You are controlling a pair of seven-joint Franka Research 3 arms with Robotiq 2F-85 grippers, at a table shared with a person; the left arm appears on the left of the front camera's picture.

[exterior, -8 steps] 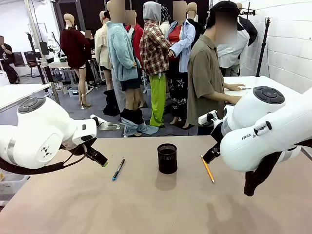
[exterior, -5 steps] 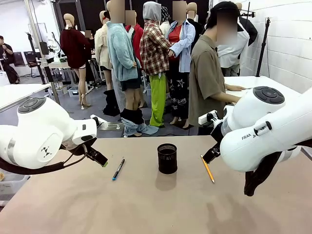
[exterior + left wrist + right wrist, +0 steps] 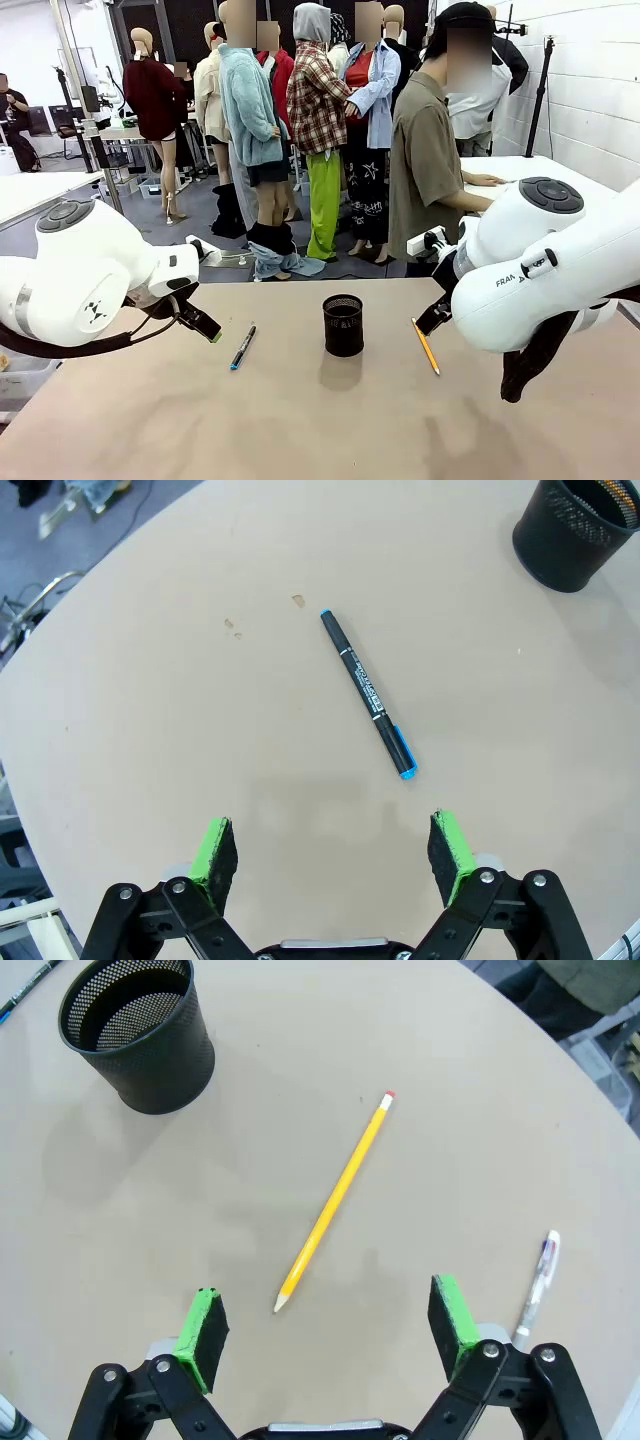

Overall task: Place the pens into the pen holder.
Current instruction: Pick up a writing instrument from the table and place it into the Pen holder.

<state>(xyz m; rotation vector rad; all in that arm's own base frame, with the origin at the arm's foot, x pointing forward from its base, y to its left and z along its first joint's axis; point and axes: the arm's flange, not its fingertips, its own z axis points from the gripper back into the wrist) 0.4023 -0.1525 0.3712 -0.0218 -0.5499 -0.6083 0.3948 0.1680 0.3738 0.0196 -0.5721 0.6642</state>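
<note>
I hold the left gripper [image 3: 331, 832] spread over the blue-capped pen [image 3: 367, 693] and the right gripper [image 3: 322, 1295] spread over the yellow pencil [image 3: 335, 1203], both poised for pickup. The empty mesh pen holder [image 3: 343, 325] stands between the two.

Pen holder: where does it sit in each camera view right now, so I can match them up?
Front view: the pen holder stands upright at the middle of the table.
Left wrist view: pen holder in the top right corner, partly cut off.
Right wrist view: pen holder at top left.
Shared landmarks: the dark pen on its left in front, the yellow pencil on its right.
</note>
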